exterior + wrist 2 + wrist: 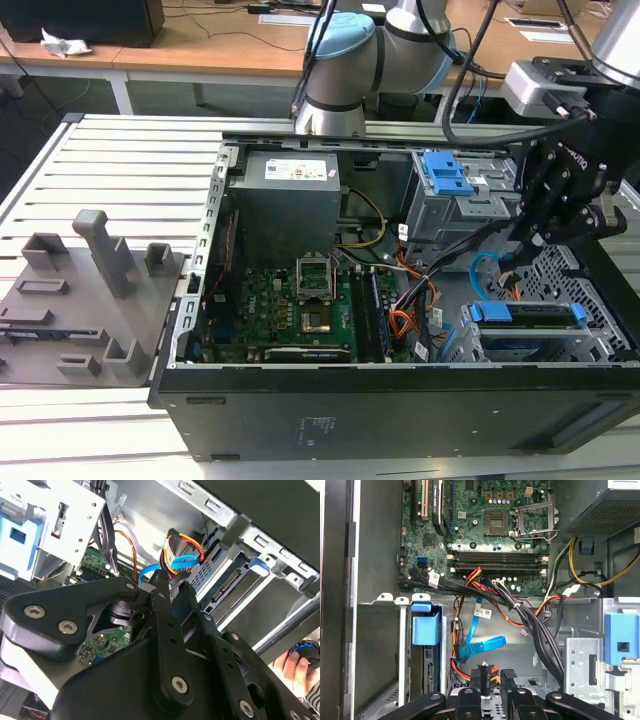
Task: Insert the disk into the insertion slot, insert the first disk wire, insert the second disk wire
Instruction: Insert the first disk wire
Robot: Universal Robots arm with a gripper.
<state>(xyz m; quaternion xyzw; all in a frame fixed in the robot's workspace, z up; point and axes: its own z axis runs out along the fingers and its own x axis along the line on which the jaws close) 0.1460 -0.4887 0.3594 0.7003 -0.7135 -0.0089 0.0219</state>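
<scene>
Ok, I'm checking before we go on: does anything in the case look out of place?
The light-blue cable curls loose beside the gripper, and its near end seems plugged into nothing. A person's hand is close by the case. Nothing looks damaged.

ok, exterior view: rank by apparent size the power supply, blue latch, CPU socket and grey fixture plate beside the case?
1. grey fixture plate
2. power supply
3. blue latch and CPU socket: these look about alike, so I'm not ranking them.
</scene>
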